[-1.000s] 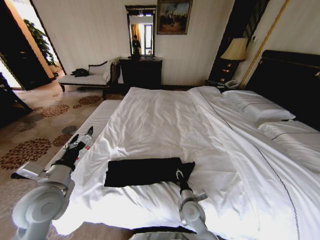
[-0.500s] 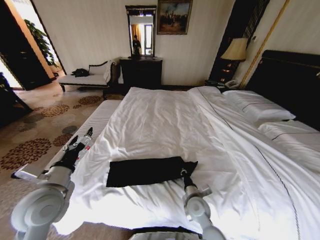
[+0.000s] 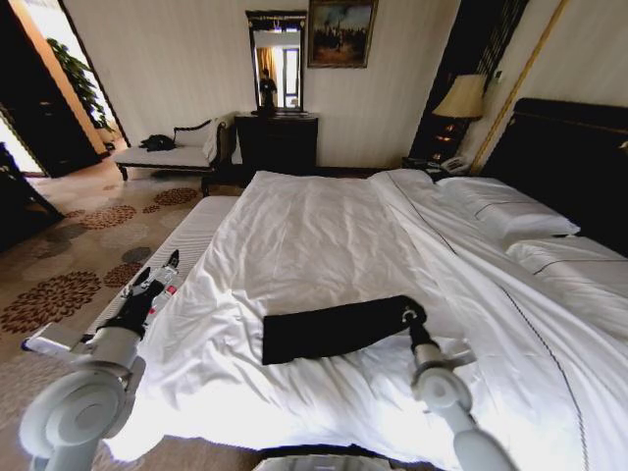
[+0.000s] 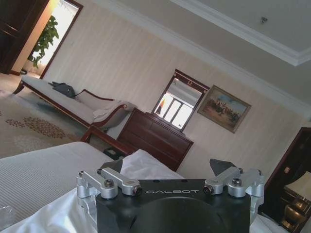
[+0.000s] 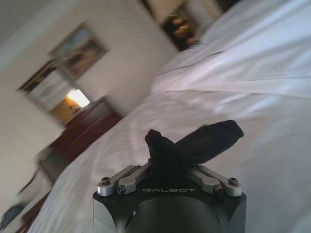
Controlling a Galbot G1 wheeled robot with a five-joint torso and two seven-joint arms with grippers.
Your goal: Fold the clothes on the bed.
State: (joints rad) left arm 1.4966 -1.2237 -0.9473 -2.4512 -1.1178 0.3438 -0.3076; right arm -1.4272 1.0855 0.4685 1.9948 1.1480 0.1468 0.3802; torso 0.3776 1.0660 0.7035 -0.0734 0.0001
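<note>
The clothes, one black T-shirt (image 3: 334,331), lie as a long narrow strip on the white bed (image 3: 314,226), near its front edge. My right gripper (image 3: 410,316) is at the strip's right end, shut on the fabric. In the right wrist view the black cloth (image 5: 199,141) bunches up between the closed fingers of that gripper (image 5: 167,162). My left gripper (image 3: 155,278) hangs off the bed's left side, apart from the shirt. In the left wrist view it (image 4: 165,170) stands open with nothing in it.
A striped white bench (image 3: 191,240) runs along the bed's left side, with a small red-and-white object (image 3: 165,288) by the left gripper. Pillows (image 3: 505,211) and a dark headboard (image 3: 574,152) are on the right. A chaise (image 3: 167,154), dresser (image 3: 277,142) and lamp (image 3: 461,98) line the far wall.
My right gripper has moved right and slightly away with the shirt's end, dragging the shirt rightward across the bed. The shirt now looks narrower. The left arm has stayed put.
</note>
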